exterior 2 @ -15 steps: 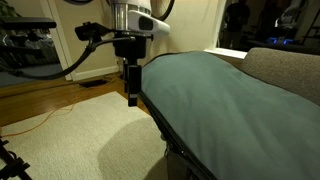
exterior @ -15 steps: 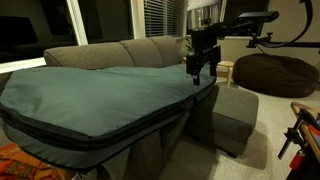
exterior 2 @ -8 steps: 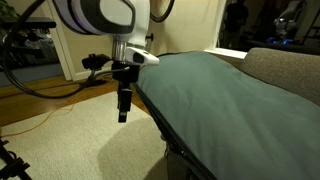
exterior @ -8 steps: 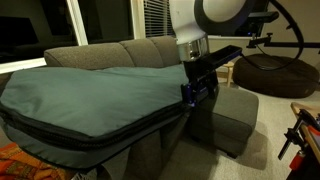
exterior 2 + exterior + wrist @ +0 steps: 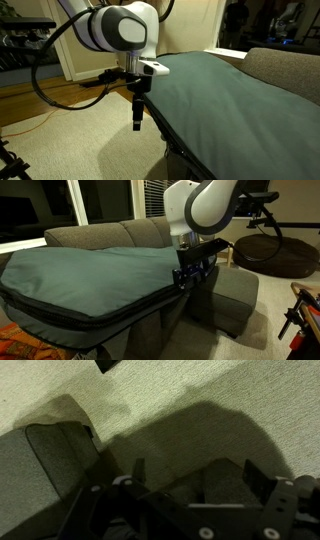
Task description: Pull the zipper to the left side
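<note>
A large grey-green bag [image 5: 90, 275] lies across a grey couch [image 5: 150, 230]; it also shows in the other exterior view [image 5: 220, 95]. A dark zipper band [image 5: 110, 318] runs along its lower edge in both exterior views [image 5: 172, 140]. I cannot make out the zipper pull. My gripper [image 5: 190, 278] hangs at the bag's end edge, fingers pointing down, just beside the fabric [image 5: 138, 118]. In the wrist view my gripper [image 5: 198, 472] is open with nothing between the fingers; carpet and shadow lie below it.
A grey ottoman [image 5: 232, 295] stands beside the couch, seen also in the wrist view [image 5: 40, 460]. A brown beanbag [image 5: 275, 252] sits behind it. Beige carpet [image 5: 80, 140] covers the floor; cables [image 5: 30, 122] lie on the wood floor beyond.
The arm has come down and swung in toward the bag's end edge. The gripper now hangs lower and closer to the zipper band than a second ago.
</note>
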Action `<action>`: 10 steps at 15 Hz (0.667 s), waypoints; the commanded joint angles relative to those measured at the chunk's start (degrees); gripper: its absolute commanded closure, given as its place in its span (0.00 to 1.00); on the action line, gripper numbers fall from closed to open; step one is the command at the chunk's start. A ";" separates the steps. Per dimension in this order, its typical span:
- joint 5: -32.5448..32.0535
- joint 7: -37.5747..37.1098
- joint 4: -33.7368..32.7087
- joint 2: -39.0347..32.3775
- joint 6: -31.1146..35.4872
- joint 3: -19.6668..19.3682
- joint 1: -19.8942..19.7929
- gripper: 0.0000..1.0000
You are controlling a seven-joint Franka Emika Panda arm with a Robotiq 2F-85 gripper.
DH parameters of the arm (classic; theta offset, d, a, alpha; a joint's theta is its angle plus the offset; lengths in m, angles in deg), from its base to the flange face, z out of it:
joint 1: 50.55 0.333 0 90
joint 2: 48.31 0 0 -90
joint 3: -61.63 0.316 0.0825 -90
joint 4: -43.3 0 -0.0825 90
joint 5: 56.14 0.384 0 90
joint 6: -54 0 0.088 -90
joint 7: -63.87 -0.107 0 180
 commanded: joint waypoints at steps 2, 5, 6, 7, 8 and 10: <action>0.17 -0.31 -0.59 -0.55 -0.06 -0.68 0.57 0.00; 0.10 -0.53 -0.68 -0.57 -0.06 -0.73 0.68 0.00; 0.29 0.20 -1.26 -1.25 -0.70 -0.55 0.48 0.00; -0.07 0.30 -1.85 -1.90 -0.99 -0.82 0.50 0.00; 0.56 2.04 -2.64 -2.57 -2.18 -0.49 -0.28 0.00; 1.24 5.73 -4.18 -3.77 -4.25 -0.31 -1.62 0.00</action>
